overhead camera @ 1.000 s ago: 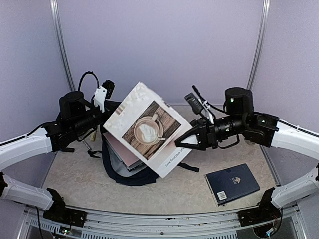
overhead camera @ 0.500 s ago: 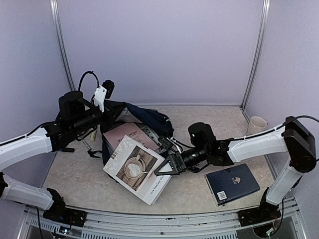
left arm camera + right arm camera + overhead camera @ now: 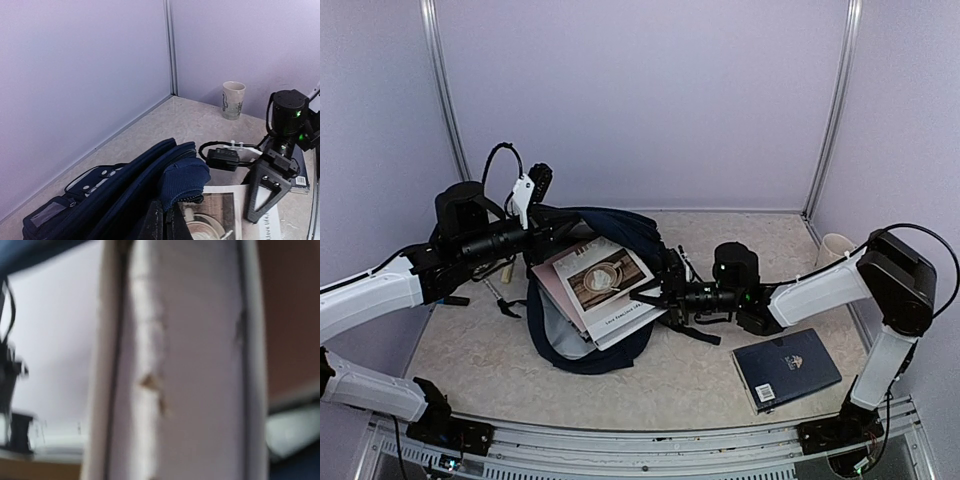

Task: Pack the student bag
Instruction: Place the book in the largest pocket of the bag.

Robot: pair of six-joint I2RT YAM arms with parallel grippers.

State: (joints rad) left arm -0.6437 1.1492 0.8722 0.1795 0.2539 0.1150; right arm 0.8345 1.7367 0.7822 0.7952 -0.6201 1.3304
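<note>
Gaping student bag (image 3: 585, 362) beside right claw (image 3: 663, 297), beneath its gripped coffee book (image 3: 605, 280).

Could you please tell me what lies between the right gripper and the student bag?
A coffee-cover book, gripped at its edge by the right gripper, reaches into the open student bag over a pink book; the top view shows it.

Partial "love li…" on white coffee-pic bk (image 3: 216, 214) cover; label on navy bk (image 3: 786, 368) + mug (image 3: 233, 100) print illegible.
</note>
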